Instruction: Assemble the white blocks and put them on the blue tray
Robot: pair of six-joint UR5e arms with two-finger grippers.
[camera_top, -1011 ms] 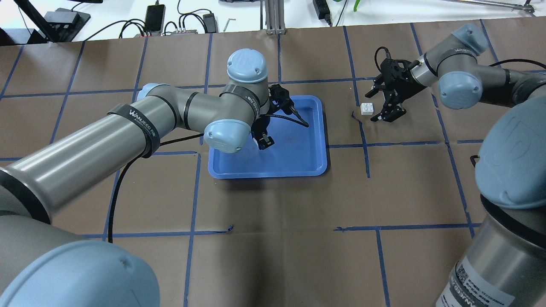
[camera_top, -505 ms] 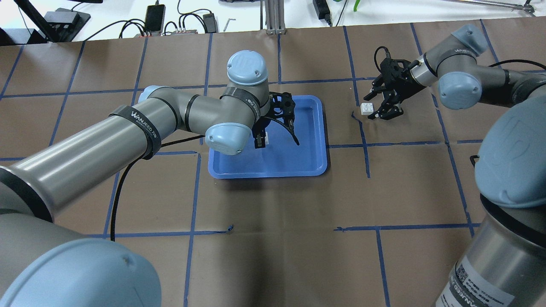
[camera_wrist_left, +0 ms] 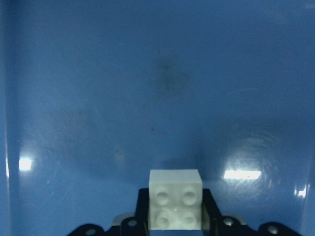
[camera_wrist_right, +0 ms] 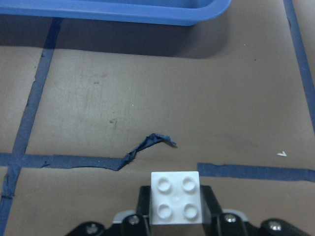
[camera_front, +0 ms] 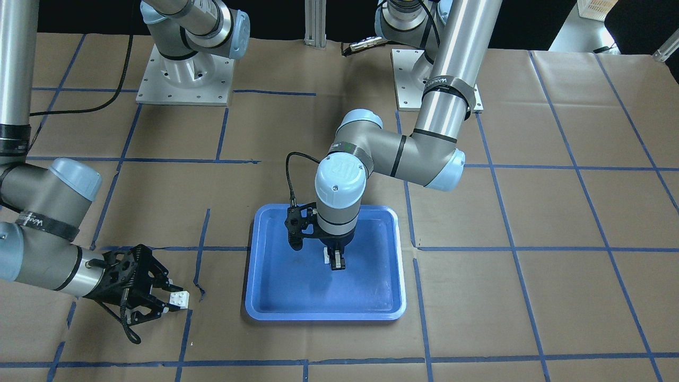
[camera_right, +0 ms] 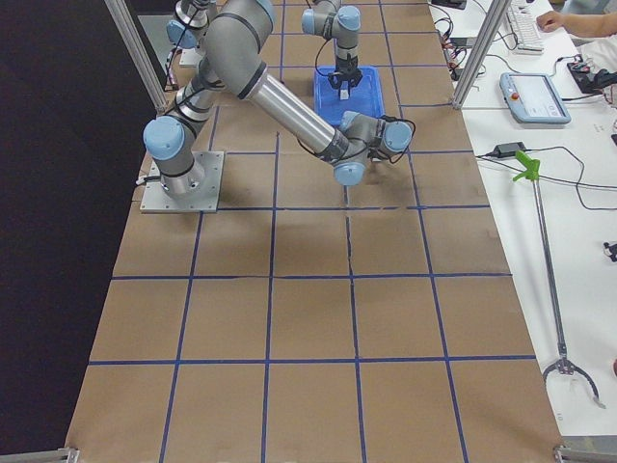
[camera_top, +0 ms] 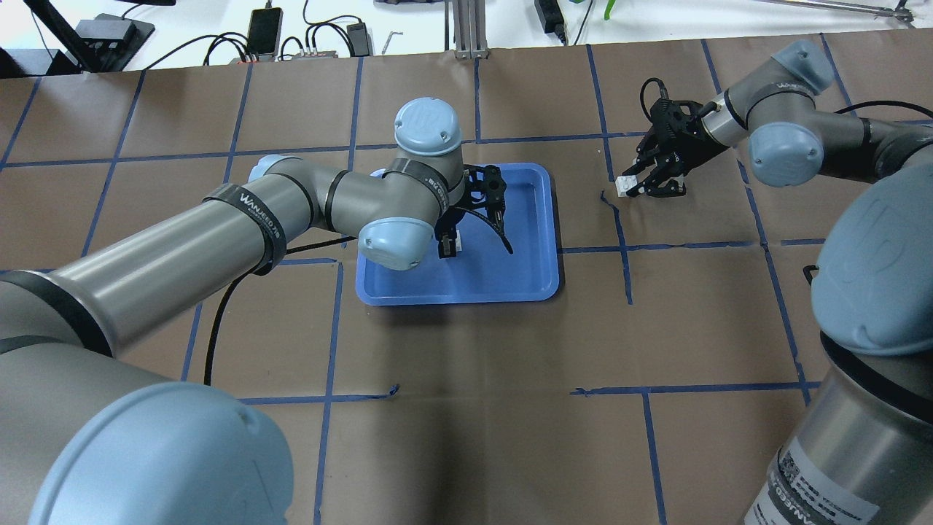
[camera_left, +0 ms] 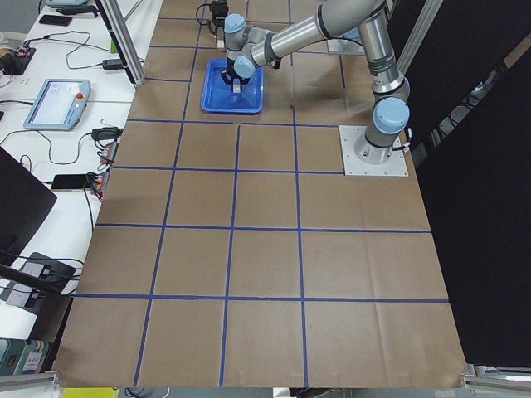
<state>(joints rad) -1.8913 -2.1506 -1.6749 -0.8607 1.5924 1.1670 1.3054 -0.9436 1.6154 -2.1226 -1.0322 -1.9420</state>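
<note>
left gripper point(camera_top: 447, 246) clamped on one white block point(camera_wrist_left: 175, 199) over the blue tray point(camera_top: 539, 277), midway along the far edge of the table point(camera_top: 466, 350); right gripper point(camera_top: 633, 185) grasping the other white block point(camera_wrist_right: 175, 197), nearer the far right corner

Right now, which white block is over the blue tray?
The white block in the left tool, above the blue tray. The other block, in the right tool, is over brown paper.

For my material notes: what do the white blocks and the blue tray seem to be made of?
White blocks: likely hard moulded plastic, smooth satin; crisp round studs, sharp edges.
Blue tray: likely plastic, glossy; bright light reflections, faint scuffs.
</note>
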